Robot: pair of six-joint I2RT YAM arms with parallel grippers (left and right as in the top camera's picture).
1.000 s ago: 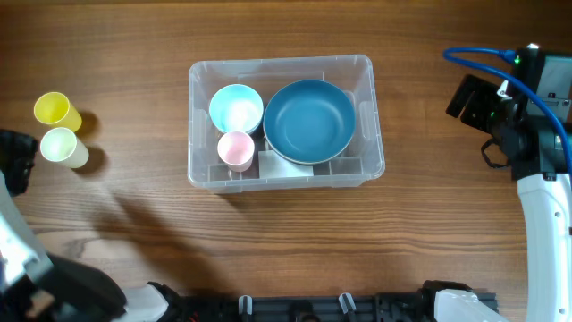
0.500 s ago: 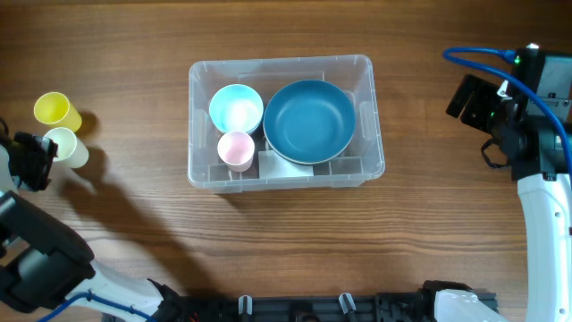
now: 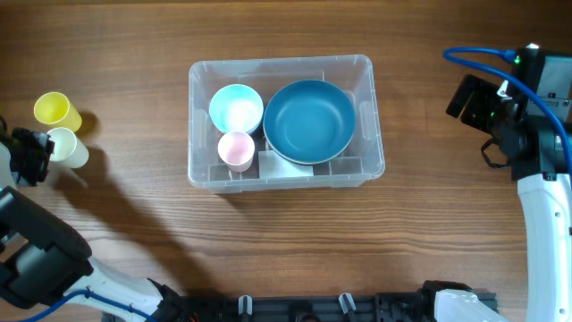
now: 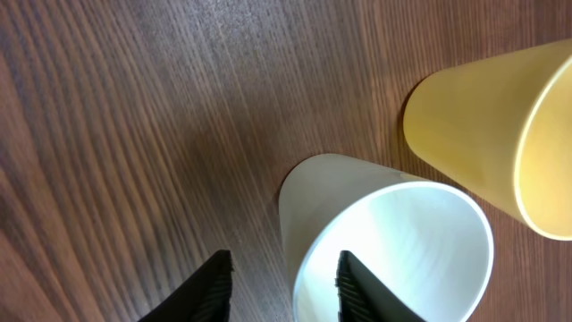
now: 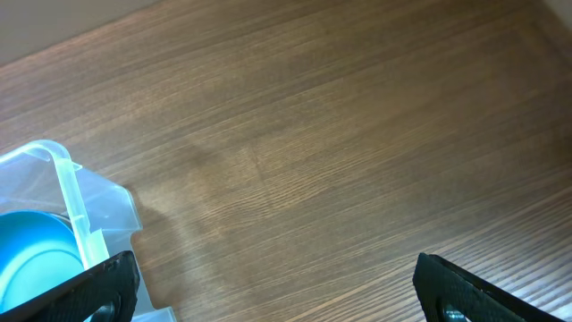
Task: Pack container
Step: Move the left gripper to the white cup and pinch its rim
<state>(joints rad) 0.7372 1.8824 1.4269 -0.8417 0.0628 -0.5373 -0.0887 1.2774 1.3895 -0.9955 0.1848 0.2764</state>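
The clear plastic container (image 3: 201, 170) sits at the table's centre. It holds a large dark blue bowl (image 3: 309, 121), a light blue bowl (image 3: 236, 108) and a pink cup (image 3: 236, 148). At the far left a pale green cup (image 3: 64, 146) and a yellow cup (image 3: 55, 110) stand on the table. My left gripper (image 3: 34, 154) is open at the pale green cup (image 4: 384, 241); one finger is inside its mouth and the other outside its wall (image 4: 281, 286). The yellow cup (image 4: 492, 134) stands beside it. My right gripper (image 5: 277, 286) is open and empty over bare table, right of the container's corner (image 5: 67, 197).
The right arm with its blue cable (image 3: 478, 58) stands at the table's right edge. The left arm's body (image 3: 36, 259) fills the lower left corner. Bare wooden table (image 3: 286, 241) lies in front of the container.
The left arm has come down from above and brought its gripper up to the pale green cup. The right arm and the container's contents have not moved.
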